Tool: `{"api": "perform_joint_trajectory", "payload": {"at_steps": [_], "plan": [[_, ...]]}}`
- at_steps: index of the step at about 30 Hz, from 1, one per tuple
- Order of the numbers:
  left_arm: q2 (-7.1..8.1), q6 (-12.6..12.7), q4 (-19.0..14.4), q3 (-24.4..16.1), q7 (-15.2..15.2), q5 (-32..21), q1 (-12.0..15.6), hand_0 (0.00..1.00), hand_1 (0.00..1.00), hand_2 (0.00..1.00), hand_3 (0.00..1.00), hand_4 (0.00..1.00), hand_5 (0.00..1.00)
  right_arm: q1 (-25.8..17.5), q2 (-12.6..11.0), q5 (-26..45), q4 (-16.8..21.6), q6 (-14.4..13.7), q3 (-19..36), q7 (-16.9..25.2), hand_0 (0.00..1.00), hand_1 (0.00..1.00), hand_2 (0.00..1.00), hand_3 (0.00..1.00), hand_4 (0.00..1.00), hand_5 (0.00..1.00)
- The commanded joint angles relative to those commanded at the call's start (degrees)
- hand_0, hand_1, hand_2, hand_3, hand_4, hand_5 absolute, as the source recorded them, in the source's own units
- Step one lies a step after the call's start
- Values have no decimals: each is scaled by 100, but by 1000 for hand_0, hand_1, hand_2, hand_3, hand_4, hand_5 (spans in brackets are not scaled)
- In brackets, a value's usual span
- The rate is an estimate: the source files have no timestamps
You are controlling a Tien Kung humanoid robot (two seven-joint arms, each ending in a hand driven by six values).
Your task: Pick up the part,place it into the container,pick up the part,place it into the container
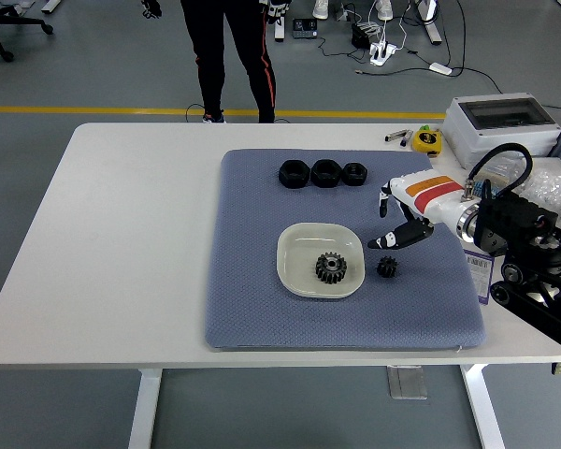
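A white table (pixel 122 234) stood on the grey floor, a blue mat (pixel 252 309) spread across it. On the mat sat a pale dish (pixel 294 262) with a large black gear (pixel 331 267) lying inside. A smaller gear (pixel 387 267) rested on the mat just right of the dish. The right hand (pixel 400 229) hovered near it, fingers loosely spread and empty. Three black nuts (pixel 324 173) lined the far side.

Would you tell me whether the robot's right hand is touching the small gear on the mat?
Apart: the head view shows blue mat between the right hand and the small gear.
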Motion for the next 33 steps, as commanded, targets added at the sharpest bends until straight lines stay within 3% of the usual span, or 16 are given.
{"api": "perform_joint_trajectory", "payload": {"at_steps": [3, 4, 9, 10, 15, 16, 21, 22, 25, 33], "plan": [[-15, 2, 1, -6, 5, 17, -2, 649, 632, 683, 614, 615, 656, -178, -51, 13, -26, -261, 78, 104, 55, 74, 200, 500, 998, 538], [-17, 2, 2, -10, 7, 22, -2, 643, 631, 682, 613, 613, 658, -198, -53, 11, -32, -294, 88, 117, 203, 265, 442, 575, 998, 536], [-29, -3, -1, -24, 15, 82, -17, 643, 631, 682, 613, 613, 658, -290, -39, -52, -144, -514, 144, 200, 203, 265, 442, 575, 998, 536], [-30, -3, 0, -26, 13, 89, -19, 641, 631, 680, 614, 613, 658, -298, -43, -68, -150, -519, 148, 205, 268, 350, 520, 614, 998, 532], [-30, 4, 2, -10, -7, 47, -18, 641, 631, 680, 614, 613, 658, -392, -85, -131, -144, -530, 123, 254, 268, 350, 520, 614, 998, 532], [-32, 6, 2, -7, -8, 39, -16, 641, 630, 679, 614, 613, 658, -421, -81, -134, -154, -540, 111, 269, 338, 463, 601, 620, 998, 522], [-27, -14, -1, -9, -6, 54, -8, 641, 630, 679, 614, 613, 658, -547, -16, -194, -224, -725, 68, 372, 338, 463, 601, 620, 998, 522], [-27, -16, 0, -9, -5, 57, -6, 641, 630, 680, 612, 612, 657, -563, -7, -210, -229, -771, 51, 392, 384, 513, 629, 596, 998, 448], [-31, -26, -2, -24, 6, 80, 5, 641, 630, 680, 612, 612, 657, -605, 47, -240, -286, -956, -30, 468, 384, 513, 629, 596, 998, 448], [-34, -38, -9, -47, 29, 139, 26, 641, 629, 678, 613, 613, 658, -599, 277, -122, -545, -916, -195, 504, 414, 543, 644, 594, 998, 416]]}}
